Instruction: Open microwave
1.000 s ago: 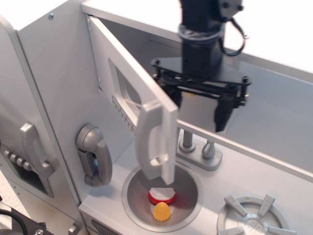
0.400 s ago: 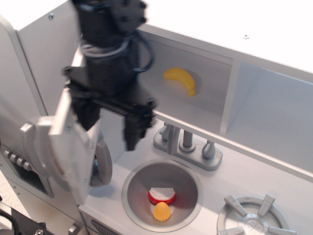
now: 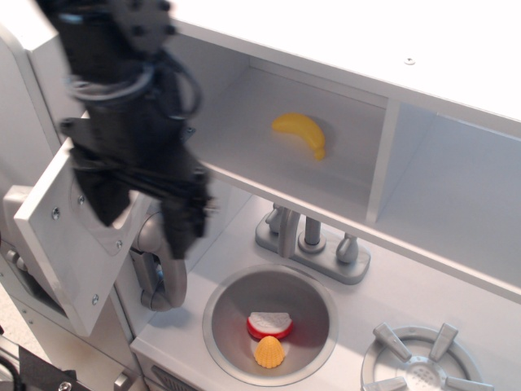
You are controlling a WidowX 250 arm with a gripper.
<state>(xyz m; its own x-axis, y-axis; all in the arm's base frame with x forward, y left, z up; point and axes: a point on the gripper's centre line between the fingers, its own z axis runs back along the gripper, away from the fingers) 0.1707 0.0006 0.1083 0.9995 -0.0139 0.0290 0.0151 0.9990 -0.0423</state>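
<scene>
Microwave (image 3: pixel 269 155) at upper left of a grey toy kitchen, door (image 3: pixel 69 240) swung wide to the left showing its bare inner face, a yellow banana (image 3: pixel 303 133) lying inside on the compartment floor. Black hand (image 3: pixel 138 216) blurred just in front of the door, fingers (image 3: pixel 181 224) spread apart and gripping nothing. Below, on the grey worktop (image 3: pixel 391 285): faucet (image 3: pixel 313 240), round sink (image 3: pixel 270 322) holding a red-and-white piece and a yellow shell, burner (image 3: pixel 419 358) at lower right, handset (image 3: pixel 159 261) on the left wall.
</scene>
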